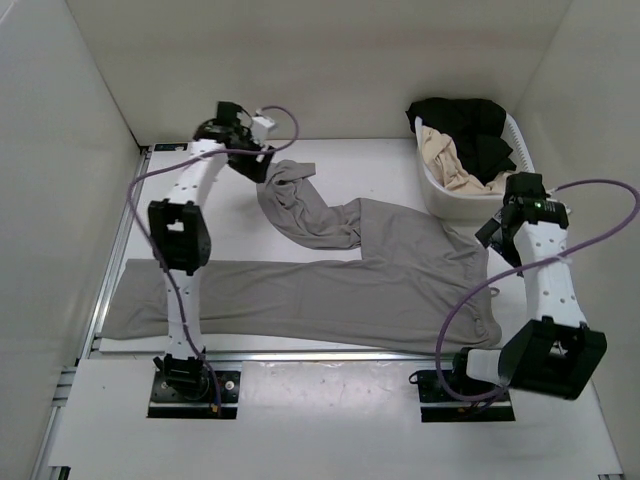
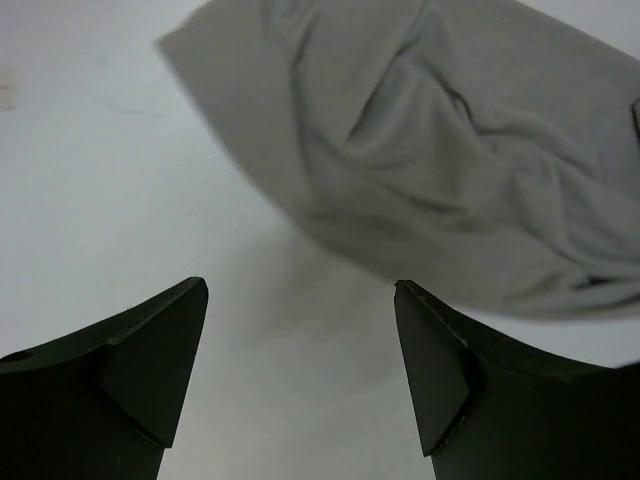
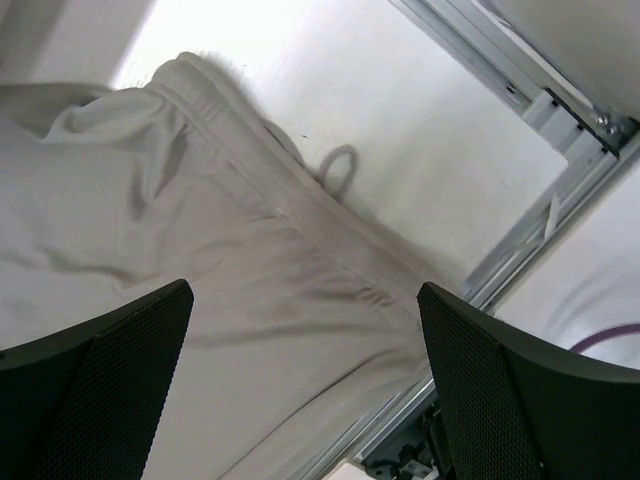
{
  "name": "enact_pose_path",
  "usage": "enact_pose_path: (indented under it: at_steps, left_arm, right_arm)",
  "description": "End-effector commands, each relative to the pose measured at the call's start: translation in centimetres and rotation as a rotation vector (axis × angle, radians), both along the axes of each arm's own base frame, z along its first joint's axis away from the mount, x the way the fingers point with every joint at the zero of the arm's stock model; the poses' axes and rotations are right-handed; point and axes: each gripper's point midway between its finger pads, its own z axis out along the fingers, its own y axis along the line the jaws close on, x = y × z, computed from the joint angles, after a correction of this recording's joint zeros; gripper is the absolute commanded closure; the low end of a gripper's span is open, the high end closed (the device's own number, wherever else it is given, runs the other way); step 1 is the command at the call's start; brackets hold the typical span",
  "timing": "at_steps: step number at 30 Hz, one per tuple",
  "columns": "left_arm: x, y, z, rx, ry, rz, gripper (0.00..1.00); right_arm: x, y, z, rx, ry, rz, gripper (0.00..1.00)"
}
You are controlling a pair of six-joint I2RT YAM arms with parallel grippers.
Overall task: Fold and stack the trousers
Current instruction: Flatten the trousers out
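Note:
The taupe-grey trousers [image 1: 330, 285] lie spread on the white table. One leg runs flat along the near edge to the left. The other leg bends up and ends crumpled [image 1: 288, 190] near the back. My left gripper [image 1: 255, 165] is open and empty, hovering just left of that crumpled leg end [image 2: 450, 150]. My right gripper [image 1: 490, 235] is open and empty above the waistband end [image 3: 250, 180], where a drawstring loop [image 3: 340, 165] lies on the table.
A white basket [image 1: 440, 190] at the back right holds a black garment [image 1: 465, 125] and a beige-cream garment [image 1: 445, 155]. A metal rail [image 3: 530, 200] edges the table near the waistband. White walls enclose the table on three sides.

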Motion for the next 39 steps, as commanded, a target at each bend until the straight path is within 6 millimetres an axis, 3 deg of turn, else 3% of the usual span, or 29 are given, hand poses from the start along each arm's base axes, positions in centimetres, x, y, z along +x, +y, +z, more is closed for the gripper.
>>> enact_pose_path:
  at_steps: [1, 3, 4, 9, 11, 13, 14, 15, 16, 17, 19, 20, 21, 22, 23, 24, 25, 26, 27, 29, 30, 33, 34, 36, 39]
  left_arm:
    - [2.2, -1.8, -3.3, -0.079, 0.028, 0.065, 0.13]
    - [3.3, -3.1, -4.3, -0.062, 0.000, 0.065, 0.12]
    - [3.5, -2.9, -5.8, -0.051, 0.018, 0.082, 0.12]
    - [2.4, -2.7, -11.2, -0.001, 0.110, 0.116, 0.15]
    - [1.5, -3.1, -12.9, -0.020, 0.159, 0.107, 0.24]
    - [-0.1, -4.1, -14.9, -0.035, 0.221, 0.079, 0.50]
    - [-0.6, -4.5, -15.4, -0.031, 0.235, 0.071, 0.79]
    - [-0.9, -3.8, -15.5, 0.001, 0.236, 0.090, 0.86]
    - [-2.2, -3.2, -16.6, 0.025, 0.274, 0.110, 0.86]
    - [-2.6, -2.8, -15.7, 0.041, 0.265, 0.120, 0.86]
    - [-3.2, 0.8, -15.3, 0.081, 0.266, 0.193, 0.86]
    - [-5.1, 2.1, -16.1, 0.089, 0.313, 0.214, 0.86]
    - [-5.5, 3.5, -13.9, 0.090, 0.284, 0.241, 0.86]
    - [-6.5, 4.7, -13.5, 0.094, 0.292, 0.255, 0.86]
    - [-9.0, 6.8, -14.5, 0.099, 0.349, 0.294, 0.86]
    - [-9.8, 7.7, -12.6, 0.098, 0.321, 0.297, 0.86]
    - [-10.9, 8.6, -12.4, 0.127, 0.327, 0.289, 0.86]
    - [-13.5, 9.4, -13.5, 0.154, 0.378, 0.290, 0.86]
    - [-14.2, 9.8, -12.3, 0.156, 0.356, 0.286, 0.83]
    - [-15.9, 10.0, -12.0, 0.176, 0.370, 0.268, 0.75]
    - [-17.3, 10.0, -12.2, 0.180, 0.397, 0.266, 0.72]
    - [-17.7, 12.3, -10.6, 0.251, 0.354, 0.310, 0.69]
    - [-18.1, 12.9, -10.3, 0.264, 0.359, 0.325, 0.59]
    - [-18.0, 14.1, -9.5, 0.268, 0.364, 0.356, 0.48]
    - [-15.3, 15.4, -6.3, 0.172, 0.271, 0.430, 0.42]
  right_arm:
    - [1.9, 0.4, -0.2, -0.001, 0.030, 0.100, 0.01]
    - [2.1, 1.1, -0.5, 0.025, 0.036, 0.120, 0.01]
    - [2.1, 1.3, -0.9, 0.036, 0.039, 0.124, 0.01]
    - [1.5, 1.8, -2.2, 0.056, 0.062, 0.120, 0.01]
    - [1.1, 1.7, -2.8, 0.054, 0.081, 0.108, 0.01]
    - [0.9, 1.8, -2.9, 0.058, 0.087, 0.100, 0.01]
    - [0.7, 1.8, -3.1, 0.059, 0.096, 0.099, 0.01]
    - [0.7, 1.8, -3.1, 0.062, 0.092, 0.091, 0.01]
    - [0.7, 1.8, -3.1, 0.062, 0.092, 0.091, 0.01]
    - [0.7, 1.8, -3.1, 0.062, 0.092, 0.091, 0.01]
    - [0.5, 2.1, -3.8, 0.076, 0.101, 0.096, 0.01]
    - [0.9, 2.3, -4.3, 0.090, 0.106, 0.091, 0.01]
    - [1.1, 2.7, -4.8, 0.114, 0.108, 0.099, 0.01]
    - [1.1, 2.9, -5.4, 0.126, 0.119, 0.102, 0.01]
    - [1.8, 3.2, -5.8, 0.133, 0.111, 0.114, 0.01]
    - [1.9, 3.3, -6.4, 0.143, 0.116, 0.117, 0.01]
    - [2.4, 3.3, -6.6, 0.142, 0.109, 0.118, 0.01]
    - [2.8, 3.5, -7.2, 0.155, 0.111, 0.112, 0.01]
    - [3.9, 3.6, -7.4, 0.151, 0.087, 0.123, 0.01]
    - [5.3, 3.7, -8.1, 0.162, 0.082, 0.128, 0.01]
    - [7.3, 3.7, -7.1, 0.163, 0.031, 0.145, 0.01]
    - [9.5, 3.6, -7.3, 0.167, 0.034, 0.169, 0.01]
    - [10.5, 3.2, -6.9, 0.163, 0.011, 0.160, 0.01]
    - [11.1, 3.1, -8.1, 0.167, 0.035, 0.158, 0.01]
    - [12.0, 2.8, -9.4, 0.188, 0.038, 0.129, 0.01]
